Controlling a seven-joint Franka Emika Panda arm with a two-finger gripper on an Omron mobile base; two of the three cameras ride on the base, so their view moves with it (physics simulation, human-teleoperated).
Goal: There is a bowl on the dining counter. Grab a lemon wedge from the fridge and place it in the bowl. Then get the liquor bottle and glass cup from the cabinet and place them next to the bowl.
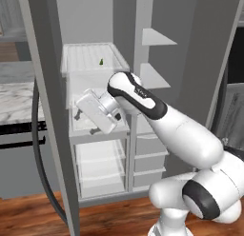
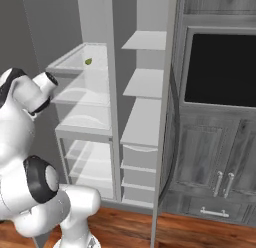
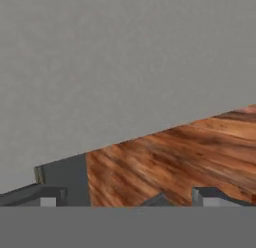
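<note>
The fridge [image 1: 143, 21] stands open in front of me, its shelves showing in both base views. A tiny yellow-green lemon wedge [image 1: 101, 62] [image 2: 88, 61] lies on the top left glass shelf, towards the front. My gripper [image 1: 85, 123] hangs in front of the left shelves, two levels below the wedge and pointing down to the left. Its jaws are open with nothing between them. In the hand view the gripper [image 3: 127, 199] shows its fingertips [image 3: 47, 197] wide apart over the grey door face and the wood floor.
The open fridge door [image 1: 45, 111] stands close on the left of my hand, its dark handle curving down beside it. A marble counter [image 1: 14, 99] lies beyond the door. Dark wood-grain cabinets with a black oven window [image 2: 220, 67] stand right of the fridge.
</note>
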